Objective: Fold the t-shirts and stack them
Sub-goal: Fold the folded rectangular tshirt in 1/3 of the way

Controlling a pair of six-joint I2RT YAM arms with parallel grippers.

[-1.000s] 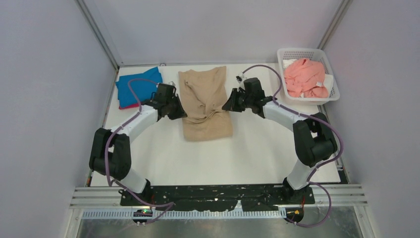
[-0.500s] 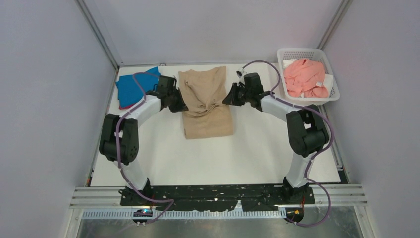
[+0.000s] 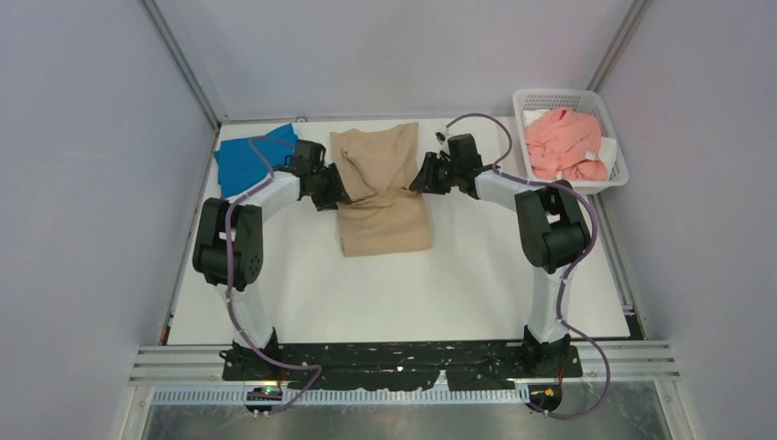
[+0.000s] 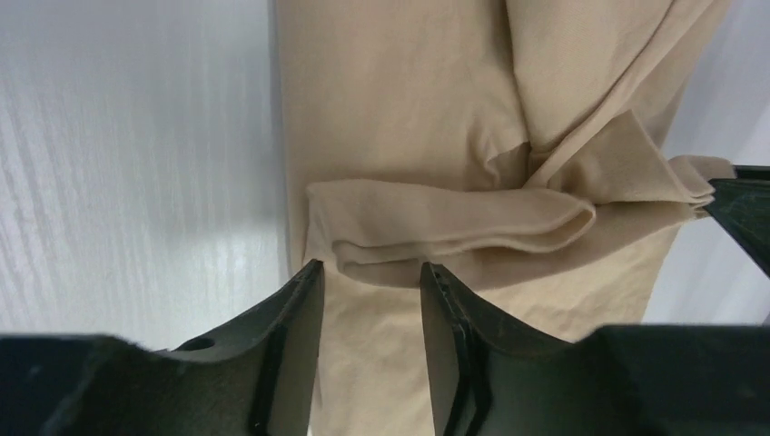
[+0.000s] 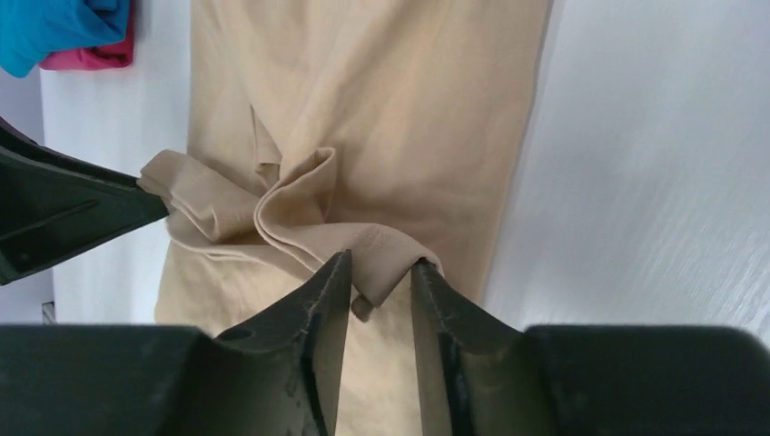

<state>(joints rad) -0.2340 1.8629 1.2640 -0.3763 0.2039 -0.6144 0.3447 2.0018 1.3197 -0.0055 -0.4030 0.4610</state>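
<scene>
The tan t-shirt (image 3: 383, 197) lies lengthwise mid-table, with a bunched fold across its middle (image 4: 454, 222). My left gripper (image 3: 337, 195) is at its left edge, jaws open (image 4: 370, 265), the fold's end just beyond the tips. At the shirt's right edge is my right gripper (image 3: 415, 186), jaws parted (image 5: 380, 261), with a corner of the fold lying loose between the tips. A blue t-shirt (image 3: 247, 160) lies far left over a magenta one (image 5: 100, 56). The salmon t-shirt (image 3: 563, 142) sits in the basket.
The white mesh basket (image 3: 550, 94) stands at the far right corner. Grey walls and metal posts enclose the table on three sides. Bare white tabletop (image 3: 412, 293) stretches between the tan shirt and the arm bases.
Both grippers moved toward the far edge, carrying the tan shirt's fold with them. Both sets of jaws have since parted from shut.
</scene>
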